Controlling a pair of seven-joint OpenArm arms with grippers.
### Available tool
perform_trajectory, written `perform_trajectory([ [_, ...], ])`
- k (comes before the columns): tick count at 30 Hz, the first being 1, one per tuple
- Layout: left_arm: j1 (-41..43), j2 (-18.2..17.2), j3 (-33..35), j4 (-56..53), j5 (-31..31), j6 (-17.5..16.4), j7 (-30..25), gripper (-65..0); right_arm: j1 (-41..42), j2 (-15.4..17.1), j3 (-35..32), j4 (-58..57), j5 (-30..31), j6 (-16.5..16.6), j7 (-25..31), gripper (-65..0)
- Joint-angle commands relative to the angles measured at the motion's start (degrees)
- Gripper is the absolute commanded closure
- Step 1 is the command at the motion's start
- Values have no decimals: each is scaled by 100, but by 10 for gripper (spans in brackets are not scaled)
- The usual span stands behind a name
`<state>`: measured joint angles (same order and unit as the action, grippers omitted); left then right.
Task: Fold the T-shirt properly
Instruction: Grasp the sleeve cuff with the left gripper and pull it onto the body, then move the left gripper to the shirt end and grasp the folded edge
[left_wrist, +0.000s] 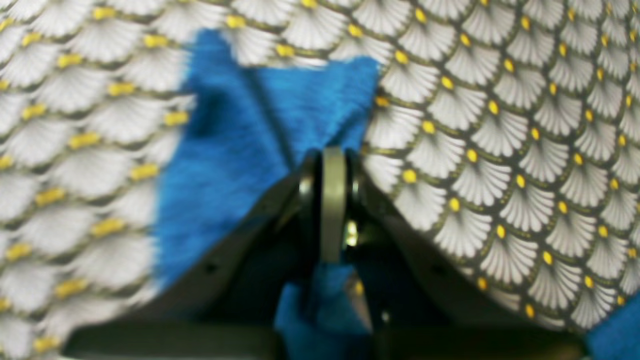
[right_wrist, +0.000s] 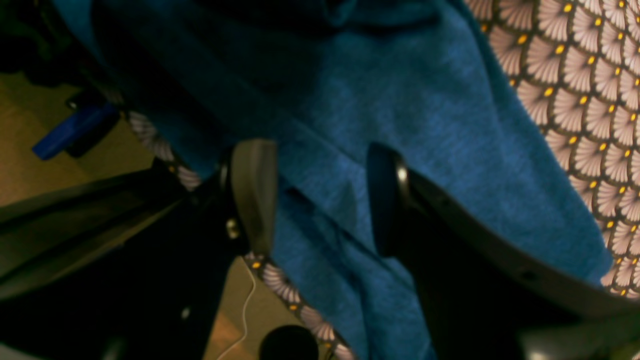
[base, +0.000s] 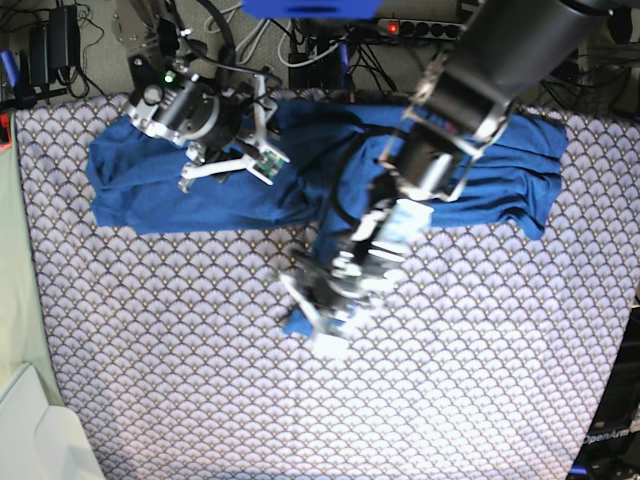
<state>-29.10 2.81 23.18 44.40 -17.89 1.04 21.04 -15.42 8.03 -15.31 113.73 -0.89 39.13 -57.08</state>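
The blue T-shirt lies spread along the back of the table, with one part drawn toward the middle. My left gripper is near the table's centre, shut on a pinch of the T-shirt; in the left wrist view the left gripper has its jaws together with blue fabric bunched between them. My right gripper is at the back left over the shirt. In the right wrist view the right gripper stands open, its fingers wide apart over the T-shirt near the table's edge.
A scallop-patterned grey-white cloth with yellow dots covers the table. Cables and a power strip run along the back edge. A white bin sits at the front left. The floor shows beyond the table's edge.
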Motion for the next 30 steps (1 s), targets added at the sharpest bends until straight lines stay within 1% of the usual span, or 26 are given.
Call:
perform_trajectory([
  [1,-83,-127,-142,391,-18,41,19,-3,34,1,6,104,49,12,86,-302],
  [4,374,-505,-520,1454,-35,41,476,-3,34,1,6,104,49,12,130,-302],
  [6,761,-769,-872,2360,-35,41,898,-3,34,1,6,104,49,12,139,-302],
  [8,1130,-953,-1259,3169,-35,41,1320,-3,34,1,6,95,49,12,139,-302],
  [10,1517,-1112,-1707,4004,-26,41,1742,-3,69,1,6,95,49,12,147,-302],
  [12,1948,-1235,-2182,4689,-35,24,2041,-3,131,1,6,86,49,12,121,-302],
  [16,2712,-1375,-3114,5771,-35,-3,2472,-3,140,1,-12,95,58,12,139,-302],
  [18,3003,-1446,-3492,6096,-44,-12,2604,-3,140,-16,-38,86,58,12,147,-302],
  [20,3275,-1454,-3808,6325,-44,-12,2683,-3,140,-104,-21,86,58,38,147,-302],
  [23,3679,-1454,-4221,6474,-44,-20,2692,-3,131,-148,-38,86,58,38,147,-302],
  [27,4145,-1454,-4494,6492,-44,-20,2692,-3,131,-219,-47,86,58,38,147,-302],
  [30,4471,-1595,-4573,6492,-44,-20,2648,-3,131,-227,-47,95,58,38,139,-302],
])
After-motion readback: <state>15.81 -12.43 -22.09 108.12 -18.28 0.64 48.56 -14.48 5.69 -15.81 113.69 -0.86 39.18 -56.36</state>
